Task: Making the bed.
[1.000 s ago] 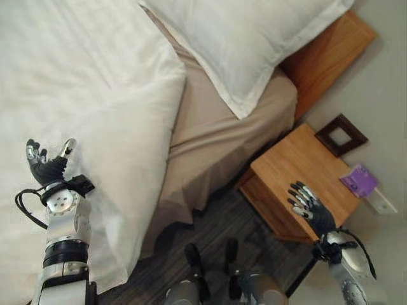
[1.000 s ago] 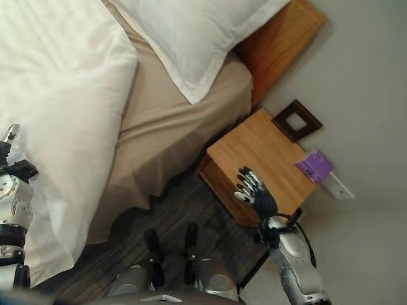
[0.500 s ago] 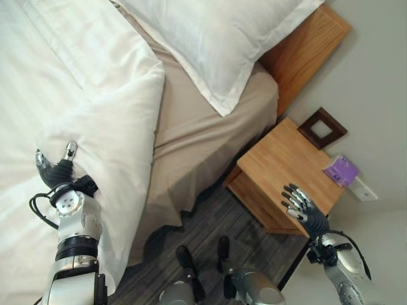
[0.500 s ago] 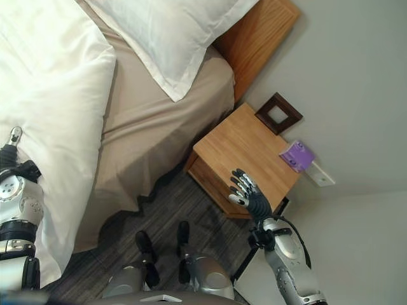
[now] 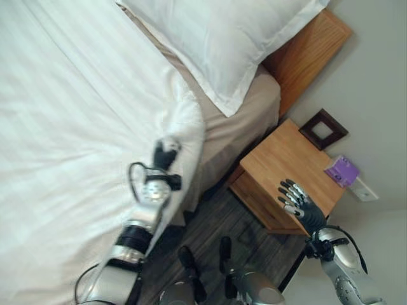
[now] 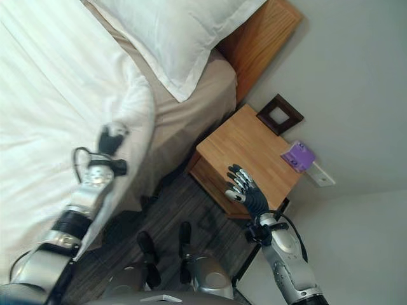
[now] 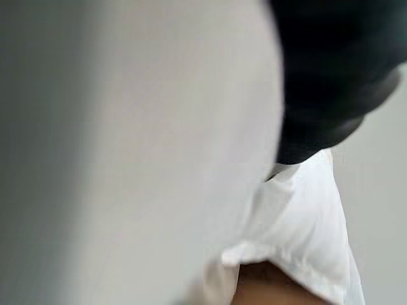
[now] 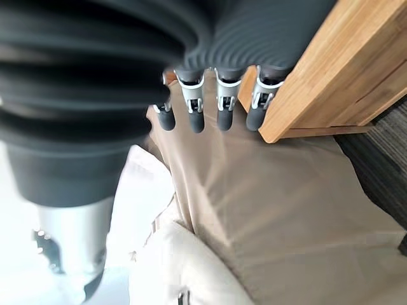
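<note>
The left hand (image 5: 166, 152) has its fingers closed on the corner fold of the white duvet (image 5: 76, 127). Over the last second this hand has carried that corner along the near bed edge toward the pillow (image 5: 229, 44), narrowing the exposed tan sheet (image 5: 245, 117). The pull-up step appears nearly complete. The right hand (image 5: 297, 202), fingers straight and spread, hovers idle over the nightstand (image 5: 286, 165). The left wrist view additionally shows the pillow's hemmed edge over the wooden headboard.
</note>
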You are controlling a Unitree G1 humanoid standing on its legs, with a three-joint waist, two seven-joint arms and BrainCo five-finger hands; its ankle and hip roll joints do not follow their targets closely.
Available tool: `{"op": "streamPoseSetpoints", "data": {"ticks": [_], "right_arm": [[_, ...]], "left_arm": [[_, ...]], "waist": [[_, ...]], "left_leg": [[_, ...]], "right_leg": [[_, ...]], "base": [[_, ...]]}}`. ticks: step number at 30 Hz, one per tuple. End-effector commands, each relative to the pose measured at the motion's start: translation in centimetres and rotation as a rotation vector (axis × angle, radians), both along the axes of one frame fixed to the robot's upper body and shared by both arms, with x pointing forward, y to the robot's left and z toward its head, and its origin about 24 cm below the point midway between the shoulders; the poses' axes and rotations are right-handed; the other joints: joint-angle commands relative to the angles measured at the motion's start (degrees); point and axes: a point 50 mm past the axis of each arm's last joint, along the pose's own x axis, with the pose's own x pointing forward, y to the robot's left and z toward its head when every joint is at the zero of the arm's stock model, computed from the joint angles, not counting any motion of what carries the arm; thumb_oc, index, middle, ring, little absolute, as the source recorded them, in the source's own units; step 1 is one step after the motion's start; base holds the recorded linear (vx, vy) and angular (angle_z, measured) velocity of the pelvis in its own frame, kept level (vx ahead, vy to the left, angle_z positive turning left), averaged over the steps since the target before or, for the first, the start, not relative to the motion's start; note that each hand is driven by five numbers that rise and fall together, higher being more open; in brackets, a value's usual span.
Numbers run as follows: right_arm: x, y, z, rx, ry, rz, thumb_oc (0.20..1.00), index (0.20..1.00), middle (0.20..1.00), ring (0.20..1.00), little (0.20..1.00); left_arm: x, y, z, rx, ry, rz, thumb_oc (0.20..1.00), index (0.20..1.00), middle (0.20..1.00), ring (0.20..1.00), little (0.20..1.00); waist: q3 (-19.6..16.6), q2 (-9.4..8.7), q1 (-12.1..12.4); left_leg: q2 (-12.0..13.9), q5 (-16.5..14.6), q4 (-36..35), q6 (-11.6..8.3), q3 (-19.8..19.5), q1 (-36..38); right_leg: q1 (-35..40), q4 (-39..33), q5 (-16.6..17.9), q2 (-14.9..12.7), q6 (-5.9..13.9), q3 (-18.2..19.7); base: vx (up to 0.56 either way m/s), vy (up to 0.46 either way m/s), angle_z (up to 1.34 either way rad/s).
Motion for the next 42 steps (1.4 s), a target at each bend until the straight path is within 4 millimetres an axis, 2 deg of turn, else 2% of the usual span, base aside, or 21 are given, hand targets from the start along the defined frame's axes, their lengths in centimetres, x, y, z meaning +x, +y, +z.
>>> {"op": "streamPoseSetpoints", "data": {"ticks": [1, 2, 3, 4, 5, 6, 12, 20, 22, 26, 27, 28, 29, 32, 33, 34, 35, 37, 39, 40, 42], "right_arm": [[0.9, 0.2, 2.6, 0.023, -0.127, -0.002, 1.0, 1.0, 1.0, 1.0, 1.0], [0.9, 0.5, 2.8, 0.031, -0.132, 0.005, 1.0, 1.0, 1.0, 1.0, 1.0], [0.9, 0.4, 2.8, 0.031, -0.132, 0.004, 1.0, 1.0, 1.0, 1.0, 1.0], [1.0, 0.5, 2.8, 0.033, -0.132, 0.011, 1.0, 1.0, 1.0, 1.0, 1.0], [1.0, 0.6, 2.8, 0.036, -0.131, 0.016, 1.0, 1.0, 1.0, 1.0, 1.0], [0.9, 0.6, 2.8, 0.034, -0.125, 0.019, 1.0, 1.0, 1.0, 1.0, 1.0], [0.6, 0.5, 2.3, 0.024, -0.101, 0.031, 1.0, 1.0, 1.0, 1.0, 1.0], [0.8, -0.1, 2.3, -0.01, -0.097, 0.015, 1.0, 1.0, 1.0, 1.0, 1.0], [0.8, -0.2, 2.4, -0.019, -0.099, 0.011, 1.0, 1.0, 1.0, 1.0, 1.0], [0.7, -0.5, 2.4, -0.032, -0.104, 0.003, 1.0, 1.0, 1.0, 1.0, 1.0], [0.6, -0.7, 2.5, -0.037, -0.11, -0.007, 1.0, 1.0, 1.0, 1.0, 1.0], [0.6, -0.7, 2.5, -0.036, -0.11, -0.006, 1.0, 1.0, 1.0, 1.0, 1.0], [0.6, -1.0, 2.8, -0.038, -0.128, -0.023, 1.0, 1.0, 1.0, 1.0, 1.0], [1.1, -1.6, 3.9, -0.04, -0.19, -0.066, 1.0, 1.0, 1.0, 1.0, 1.0], [1.1, -1.6, 3.9, -0.039, -0.19, -0.066, 1.0, 1.0, 1.0, 1.0, 1.0], [1.2, -1.6, 4.2, -0.033, -0.204, -0.071, 1.0, 1.0, 1.0, 1.0, 1.0], [1.8, -1.3, 4.8, -0.013, -0.238, -0.073, 1.0, 1.0, 1.0, 1.0, 1.0], [2.1, -1.0, 5.0, -0.001, -0.251, -0.065, 1.0, 1.0, 1.0, 1.0, 1.0], [2.8, -0.2, 5.5, 0.021, -0.276, -0.035, 1.0, 1.0, 1.0, 1.0, 1.0], [3.3, 0.7, 6.0, 0.025, -0.298, 0.009, 1.0, 1.0, 1.0, 1.0, 1.0], [4.1, 2.0, 6.7, 0.028, -0.326, 0.064, 1.0, 1.0, 1.0, 1.0, 1.0]], "left_arm": [[0.0, -6.4, -2.1, 0.036, 0.109, -0.239, 0.2, 0.2, 0.2, 0.2, 0.2], [-0.4, -7.7, -2.8, 0.069, 0.136, -0.296, 0.2, 0.2, 0.2, 0.2, 0.2], [-0.3, -7.8, -2.8, 0.069, 0.135, -0.296, 0.2, 0.2, 0.2, 0.2, 0.2], [-0.6, -8.6, -3.3, 0.1, 0.158, -0.341, 0.42, 0.42, 0.42, 0.42, 0.42], [-0.7, -9.0, -3.5, 0.117, 0.166, -0.362, 0.896, 0.896, 0.896, 0.896, 0.896], [-1.0, -9.5, -3.9, 0.134, 0.185, -0.402, 1.0, 1.0, 1.0, 1.0, 1.0], [-2.1, -10.2, -4.4, 0.057, 0.211, -0.485, 1.0, 1.0, 1.0, 1.0, 1.0], [-3.3, -10.9, -2.5, -0.026, 0.166, -0.639, 1.0, 1.0, 1.0, 1.0, 1.0], [-4.1, -11.2, -2.3, -0.068, 0.175, -0.708, 1.0, 1.0, 1.0, 1.0, 1.0], [-5.0, -10.2, -2.5, -0.121, 0.191, -0.727, 1.0, 1.0, 1.0, 1.0, 1.0], [-5.8, -9.2, -3.3, -0.191, 0.228, -0.708, 1.0, 1.0, 1.0, 1.0, 1.0], [-5.8, -9.1, -3.3, -0.191, 0.229, -0.707, 1.0, 1.0, 1.0, 1.0, 1.0], [-7.0, -7.2, -4.6, -0.319, 0.287, -0.637, 1.0, 1.0, 1.0, 1.0, 1.0], [-9.5, -2.3, -6.3, -0.55, 0.32, -0.427, 1.0, 1.0, 1.0, 1.0, 1.0], [-9.5, -2.3, -6.3, -0.55, 0.32, -0.426, 1.0, 1.0, 1.0, 1.0, 1.0], [-10.2, -1.1, -6.7, -0.588, 0.331, -0.378, 1.0, 1.0, 1.0, 1.0, 1.0], [-11.6, 1.7, -7.6, -0.633, 0.331, -0.246, 1.0, 1.0, 1.0, 1.0, 1.0], [-12.0, 2.5, -7.8, -0.642, 0.33, -0.208, 1.0, 1.0, 1.0, 1.0, 1.0], [-12.9, 4.7, -7.9, -0.643, 0.313, -0.11, 1.0, 1.0, 1.0, 1.0, 1.0], [-13.5, 6.0, -7.8, -0.64, 0.294, -0.061, 1.0, 1.0, 1.0, 1.0, 1.0], [-13.7, 6.9, -7.5, -0.655, 0.259, -0.013, 1.0, 1.0, 1.0, 1.0, 1.0]], "waist": [[-1.3, 2.54, -2.9], [-1.4, 2.47, -3.3], [-1.4, 2.48, -3.3], [-1.5, 2.44, -3.6], [-1.6, 2.43, -3.7], [-1.7, 2.48, -3.9], [-2.2, 2.91, -4.1], [-2.5, 5.83, -2.4], [-2.6, 7.11, -1.7], [-2.9, 8.05, -1.0], [-3.1, 8.43, -0.5], [-3.2, 8.42, -0.5], [-3.3, 8.81, 0.3], [-3.1, 8.92, 2.5], [-3.2, 8.9, 2.4], [-3.1, 8.89, 2.9], [-2.6, 8.95, 4.3], [-2.4, 8.9, 4.8], [-2.0, 8.93, 6.0], [-1.5, 9.0, 7.1], [-0.9, 9.07, 8.5]], "left_leg": [[1.8, -3.8, 0.3, -1.17, -3.9, 3.7], [1.8, -3.8, 0.3, -1.12, -3.8, 3.7], [1.8, -3.8, 0.3, -1.12, -3.8, 3.7], [1.8, -3.8, 0.3, -1.11, -3.6, 3.7], [1.8, -3.8, 0.3, -1.09, -3.5, 3.7], [1.8, -3.8, 0.3, -1.09, -3.4, 3.7], [1.8, -4.1, 0.3, -1.02, -3.0, 4.2], [1.1, -4.0, 0.3, -0.83, -5.2, 4.4], [0.7, -4.1, 0.3, -0.65, -6.4, 4.6], [0.4, -3.9, 0.3, -0.2, -7.2, 4.5], [0.1, -4.0, 0.3, -0.12, -7.9, 4.8], [0.1, -3.9, 0.3, -0.12, -7.8, 4.7], [-0.2, -4.0, 0.3, 0.03, -8.6, 5.0], [-0.7, -3.9, 0.3, 0.41, -10.3, 4.8], [-0.7, -3.8, 0.3, 0.41, -10.3, 4.7], [-0.9, -3.8, 0.3, 0.51, -10.7, 4.7], [-1.2, -4.0, 0.3, 0.44, -11.9, 4.8], [-1.2, -3.6, 0.3, 0.75, -11.8, 4.3], [-1.4, -3.4, 0.3, 0.84, -12.5, 3.8], [-1.6, -3.3, 0.3, 0.91, -13.3, 3.4], [-1.9, -2.9, 0.3, 0.95, -14.3, 2.9]], "right_leg": [[3.8, 1.0, -5.0, 0.0, 3.32, -0.3], [3.6, 1.0, -4.9, 0.0, 3.39, -0.1], [3.6, 1.0, -4.9, 0.0, 3.39, -0.1], [3.5, 1.0, -4.9, 0.1, 3.4, 0.1], [3.5, 1.0, -4.9, 0.1, 3.4, 0.3], [3.4, 1.0, -4.8, 0.1, 3.46, 0.4], [3.6, 1.0, -4.9, 0.1, 3.56, 0.8], [5.1, 1.0, -5.6, -0.8, 3.48, -1.0], [5.9, 1.0, -6.0, -1.2, 3.41, -1.9], [6.6, 1.0, -6.1, -1.5, 3.06, -3.1], [7.3, 1.0, -6.3, -1.7, 3.09, -3.7], [7.1, 1.0, -6.3, -1.7, 3.06, -3.7], [7.7, 1.1, -6.5, -2.0, 3.05, -4.4], [8.3, 1.3, -6.7, -2.6, 2.95, -5.7], [8.2, 1.1, -6.6, -2.6, 2.93, -5.7], [8.3, 1.4, -6.8, -2.7, 2.96, -6.1], [8.6, 1.9, -7.3, -3.0, 3.41, -6.4], [8.4, 1.5, -6.7, -2.9, 2.97, -6.9], [8.3, 1.5, -6.7, -3.2, 2.93, -7.7], [8.3, 1.6, -6.8, -3.3, 2.86, -8.4], [8.4, 1.6, -6.8, -3.6, 2.77, -9.5]], "base": [[-0.01, -0.007, -0.04], [-0.01, -0.006, -0.04], [-0.01, -0.005, -0.05], [0.0, -0.005, -0.06], [0.0, -0.006, -0.06], [0.0, -0.006, -0.08], [0.0, -0.008, -0.07], [0.0, -0.002, 0.01], [-0.03, 0.013, 0.09], [-0.01, 0.013, 0.26], [0.01, 0.015, 0.16], [0.02, 0.041, 0.14], [0.01, 0.034, 0.13], [-0.01, 0.041, 0.18], [-0.01, 0.021, 0.22], [0.0, 0.048, 0.26], [-0.01, 0.056, 0.28], [-0.05, 0.016, 0.18], [-0.06, 0.02, 0.21], [-0.06, 0.027, 0.31], [-0.06, 0.012, 0.29]]}}
